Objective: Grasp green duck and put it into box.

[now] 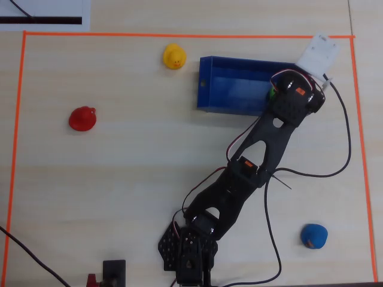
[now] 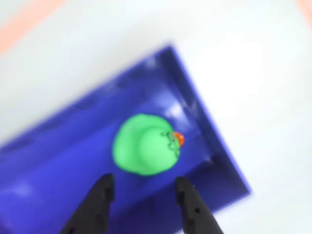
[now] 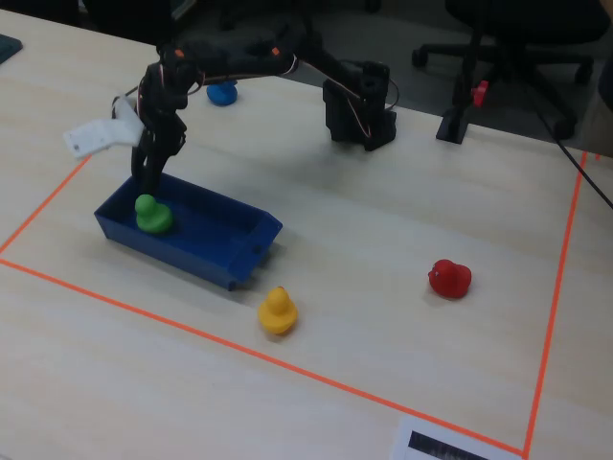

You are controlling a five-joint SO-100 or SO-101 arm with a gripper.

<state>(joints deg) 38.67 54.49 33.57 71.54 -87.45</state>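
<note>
- Green duck (image 2: 145, 150) sits on the floor of the box (image 2: 58, 161), near one short end wall; orange beak visible in the wrist view.
- In the fixed view the green duck (image 3: 152, 213) is at the left end of the box (image 3: 225, 247), resting inside the walls.
- My gripper (image 2: 144, 189) hangs just above the duck, fingers (image 2: 101, 195) apart, nothing between them; the duck lies free beyond the tips.
- Overhead view: my arm reaches over the right end of the box (image 1: 230, 86); only a sliver of green duck (image 1: 271, 92) shows beside the wrist.
- Box rests on the bench (image 3: 364, 240) inside an orange tape border (image 3: 287, 359).
- Yellow duck (image 3: 277, 310) stands just beside the box's near corner, outside it.
- Red duck (image 3: 449, 278) sits well apart on the bench; blue duck (image 1: 313, 235) lies near my arm's base side.
</note>
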